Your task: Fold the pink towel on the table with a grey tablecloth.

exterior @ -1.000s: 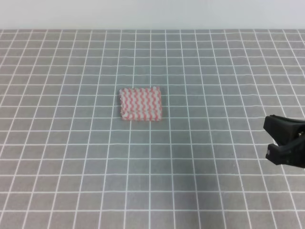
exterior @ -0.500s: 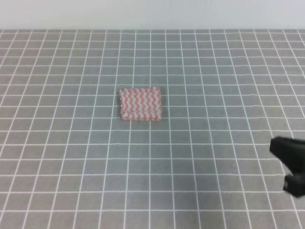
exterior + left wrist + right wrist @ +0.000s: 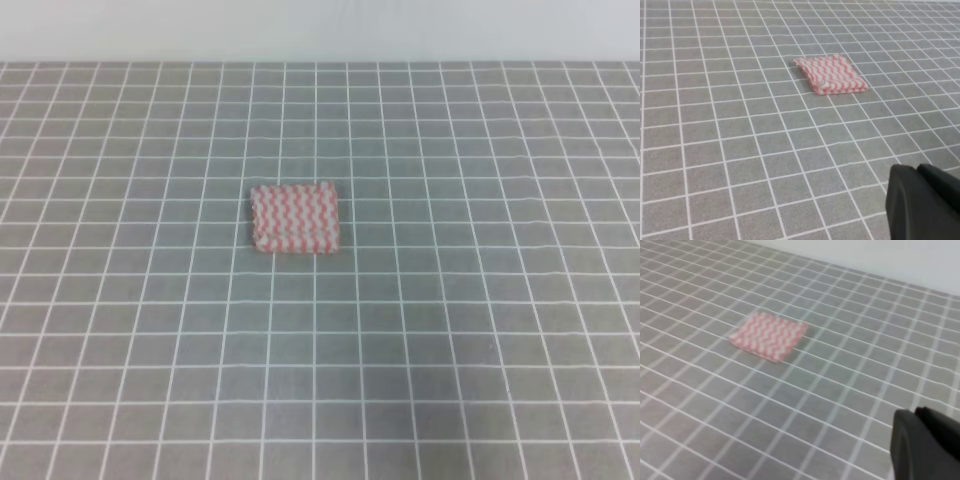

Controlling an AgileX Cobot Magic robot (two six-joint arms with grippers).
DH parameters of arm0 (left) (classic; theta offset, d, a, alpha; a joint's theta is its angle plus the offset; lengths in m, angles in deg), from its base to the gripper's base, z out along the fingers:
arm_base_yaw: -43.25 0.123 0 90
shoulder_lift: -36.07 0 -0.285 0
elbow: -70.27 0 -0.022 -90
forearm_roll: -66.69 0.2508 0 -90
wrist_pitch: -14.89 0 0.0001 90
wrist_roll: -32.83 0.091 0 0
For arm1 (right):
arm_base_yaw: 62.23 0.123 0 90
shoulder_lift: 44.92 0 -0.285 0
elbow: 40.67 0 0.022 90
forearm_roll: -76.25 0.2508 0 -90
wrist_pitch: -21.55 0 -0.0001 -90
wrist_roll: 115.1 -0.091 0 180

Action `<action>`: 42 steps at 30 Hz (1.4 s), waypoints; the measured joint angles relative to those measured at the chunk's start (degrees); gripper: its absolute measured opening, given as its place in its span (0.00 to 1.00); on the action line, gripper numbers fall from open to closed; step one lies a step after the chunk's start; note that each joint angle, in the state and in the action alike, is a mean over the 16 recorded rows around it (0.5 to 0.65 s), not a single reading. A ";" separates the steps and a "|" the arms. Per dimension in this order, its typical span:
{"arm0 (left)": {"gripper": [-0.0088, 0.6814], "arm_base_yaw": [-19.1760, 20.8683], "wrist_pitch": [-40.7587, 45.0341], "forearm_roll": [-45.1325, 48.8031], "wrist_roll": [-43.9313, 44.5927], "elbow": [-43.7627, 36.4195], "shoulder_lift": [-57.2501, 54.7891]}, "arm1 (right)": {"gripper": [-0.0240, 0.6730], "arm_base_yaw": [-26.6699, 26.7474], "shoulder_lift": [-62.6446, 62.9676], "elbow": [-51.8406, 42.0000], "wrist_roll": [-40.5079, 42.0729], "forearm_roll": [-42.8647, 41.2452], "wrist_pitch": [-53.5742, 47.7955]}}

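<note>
The pink towel lies folded into a small, thick rectangle near the middle of the table with a grey tablecloth. No gripper touches it. Neither arm shows in the exterior high view. In the left wrist view the towel sits far ahead, and only a black part of my left gripper shows in the bottom right corner. The right wrist view is blurred; there the towel lies ahead to the left, and a black part of my right gripper fills the bottom right corner. The jaw gaps are hidden.
Gridded grey cloth surrounds the towel on all sides. A pale wall runs along the table's far edge.
My right gripper has withdrawn down and to the right, out of the exterior high view. The towel has not moved.
</note>
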 joint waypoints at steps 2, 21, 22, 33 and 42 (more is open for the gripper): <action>0.01 0.00 0.00 0.00 0.01 0.00 0.00 | 0.01 -2.30 2.49 -0.13 0.01 -0.80 -2.19; 0.01 0.00 -0.25 0.09 0.17 -0.01 -0.06 | 0.01 -20.52 26.96 -17.00 -4.21 -3.07 2.53; 0.01 0.00 -0.19 0.08 0.17 -0.01 0.00 | 0.01 -20.61 27.38 -18.23 -4.44 -3.05 3.25; 0.01 -0.02 0.13 0.04 0.22 0.01 0.28 | 0.01 -20.68 31.53 -27.56 -4.82 -3.01 5.40; 0.01 -0.02 0.00 0.07 0.26 0.00 0.19 | 0.01 -20.69 33.87 -29.35 -4.68 -3.03 3.47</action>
